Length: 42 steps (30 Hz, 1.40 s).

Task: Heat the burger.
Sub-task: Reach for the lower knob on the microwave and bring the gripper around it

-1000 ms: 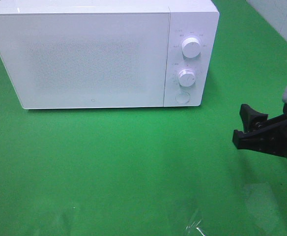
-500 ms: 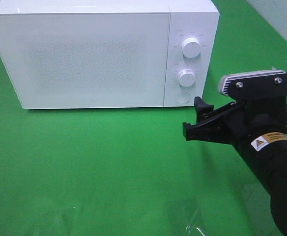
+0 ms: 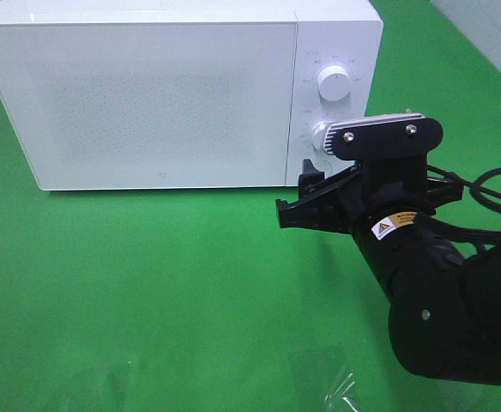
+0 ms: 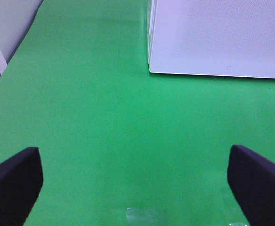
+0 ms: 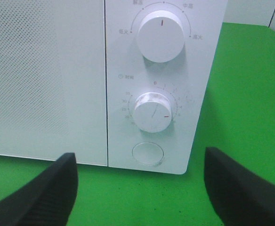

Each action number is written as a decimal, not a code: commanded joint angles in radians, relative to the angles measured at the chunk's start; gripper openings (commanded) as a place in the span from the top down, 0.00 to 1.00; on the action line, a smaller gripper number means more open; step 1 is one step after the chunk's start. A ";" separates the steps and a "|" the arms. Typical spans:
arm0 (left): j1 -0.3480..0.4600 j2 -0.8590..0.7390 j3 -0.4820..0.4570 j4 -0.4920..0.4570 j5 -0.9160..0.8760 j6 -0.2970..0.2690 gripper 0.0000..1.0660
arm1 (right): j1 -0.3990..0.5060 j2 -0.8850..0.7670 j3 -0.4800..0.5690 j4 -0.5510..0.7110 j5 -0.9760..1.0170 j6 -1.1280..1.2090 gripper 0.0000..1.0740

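pincers first: your right pincer (image 3: 293, 190) is open, jaws spread wide. it hangs low over the green desk (image 3: 147, 283), near the front of the microwave (image 3: 165, 94) and level with the bottom of its control panel. from the high camera one fingertip overlaps the panel's lower edge. the right wrist view shows a strip of desk between the fingers (image 5: 38, 193) and the microwave, so you're close but not touching.

that wrist view looks straight at the panel. the button (image 5: 148, 153) sits roughly midway between the two fingers. the timer knob (image 5: 151, 111) is just above the button, and the top knob (image 5: 161, 35) is above that, with its red line aimed at the middle of its arc.

your left pincer (image 4: 136, 183) is open too, both dark fingers wide apart with only bare desk between them. it faces the microwave's far-left front corner from well back.

the door (image 3: 147, 94) is shut, and its white dotted face hides the inside. the burger shows in none of the three views, so you can't tell from these where it is.

a crinkled scrap of clear film (image 3: 341, 390) lies on the desk by the near edge, beside the right arm.
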 commanded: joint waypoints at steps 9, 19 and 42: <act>0.001 -0.016 0.002 0.000 -0.013 -0.006 0.06 | -0.080 0.035 -0.085 -0.007 -0.089 -0.012 0.31; 0.001 -0.016 0.002 0.000 -0.013 -0.006 0.06 | -0.151 0.108 -0.152 -0.078 -0.036 0.004 0.31; 0.001 -0.016 0.002 0.000 -0.013 -0.005 0.06 | -0.204 0.266 -0.293 -0.150 0.030 0.082 0.31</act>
